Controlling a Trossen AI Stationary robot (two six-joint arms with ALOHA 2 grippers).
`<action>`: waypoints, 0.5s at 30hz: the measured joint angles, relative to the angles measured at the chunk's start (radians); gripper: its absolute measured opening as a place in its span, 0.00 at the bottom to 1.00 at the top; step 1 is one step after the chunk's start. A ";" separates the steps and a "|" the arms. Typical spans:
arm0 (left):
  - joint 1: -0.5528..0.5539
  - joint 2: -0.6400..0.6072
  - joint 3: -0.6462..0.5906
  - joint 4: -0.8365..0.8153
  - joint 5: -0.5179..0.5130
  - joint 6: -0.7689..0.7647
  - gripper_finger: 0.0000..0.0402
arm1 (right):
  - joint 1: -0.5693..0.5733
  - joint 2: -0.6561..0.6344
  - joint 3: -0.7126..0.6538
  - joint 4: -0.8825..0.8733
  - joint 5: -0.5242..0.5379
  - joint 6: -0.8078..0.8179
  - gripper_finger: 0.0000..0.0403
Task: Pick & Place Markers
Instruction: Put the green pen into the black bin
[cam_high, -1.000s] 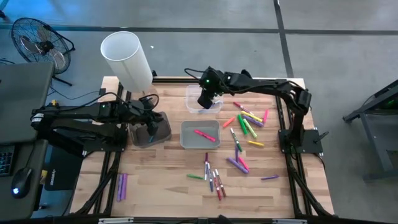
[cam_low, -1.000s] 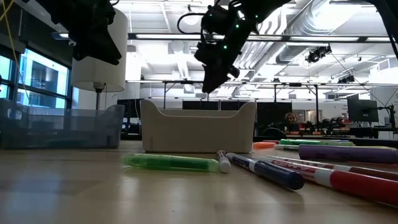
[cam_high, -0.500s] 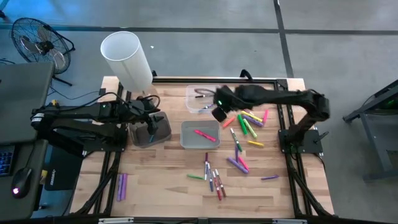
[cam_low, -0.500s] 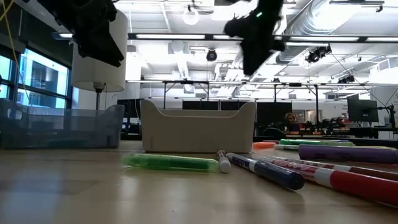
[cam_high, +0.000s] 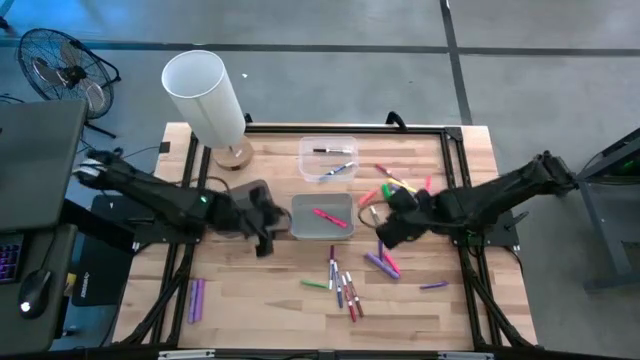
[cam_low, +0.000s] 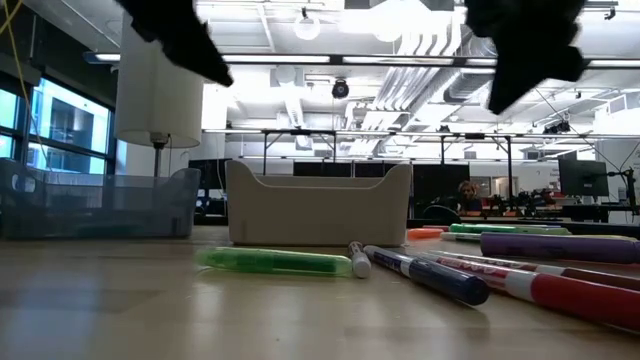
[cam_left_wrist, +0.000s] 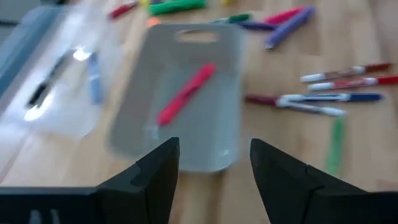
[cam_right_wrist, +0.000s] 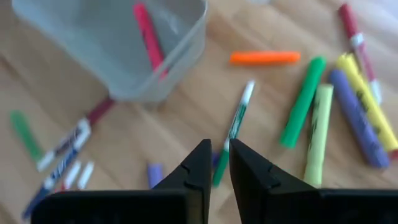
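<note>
— So, what lies nearest you on the light wooden table?

— Closest in the low view you have a translucent green marker, then a white-bodied marker with a dark blue cap and a red-capped one beside it. Seen from above, that loose bunch of thin markers sits just short of the middle, and two purple markers lie side by side near your left front corner.

— And the arms?

— Your left gripper hovers just left of the grey rectangular plastic bin; its two dark fingers stand clearly apart with nothing between them. Your right gripper hangs over the table just right of that bin. Its jaws are nearly together and empty, pointing down at a thin green-and-white marker on the wood.

— What is in the bin?

— You can see one pink-red marker lying diagonally inside it.

— Farther back?

— Right of the bin you have the main scatter: an orange marker, green markers, a yellow one and a purple one. Behind the grey bin, a clear plastic box holds two dark pens. At the far left corner, a tall white cylinder stands on a round wooden base.
</note>
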 joint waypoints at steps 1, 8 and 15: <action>-0.019 0.047 0.029 -0.001 0.007 0.000 0.48 | 0.023 0.000 -0.009 0.001 -0.010 0.006 0.10; -0.123 0.374 0.275 -0.047 0.110 0.000 0.48 | 0.178 0.000 -0.050 0.007 -0.031 0.037 0.09; -0.127 0.647 0.515 -0.194 0.221 -0.003 0.48 | 0.290 0.000 -0.051 0.004 0.020 0.061 0.09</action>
